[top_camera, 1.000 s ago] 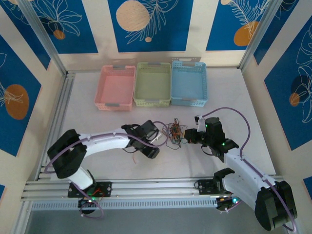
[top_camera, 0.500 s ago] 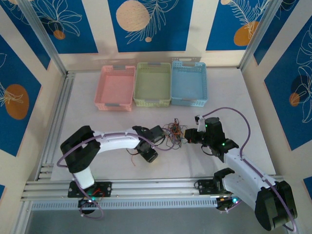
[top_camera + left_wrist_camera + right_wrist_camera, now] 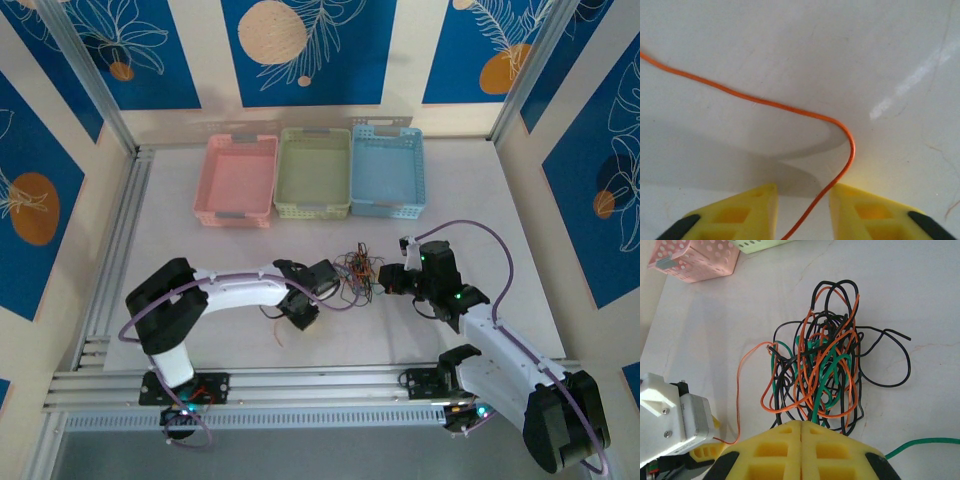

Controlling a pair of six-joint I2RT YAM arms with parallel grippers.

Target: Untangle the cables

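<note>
White tabletop (image 3: 470, 200), left jaws parted around an orange wire (image 3: 760, 101), right jaws pinched on the cable tangle (image 3: 820, 365).

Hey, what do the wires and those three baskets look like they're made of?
Wires: smooth, slightly glossy sheaths in black, orange and green that look like plastic insulation. They hold springy loops, and the core is hidden. Baskets: most likely moulded plastic, matte pastel, with rows of punched holes in the walls.
</note>
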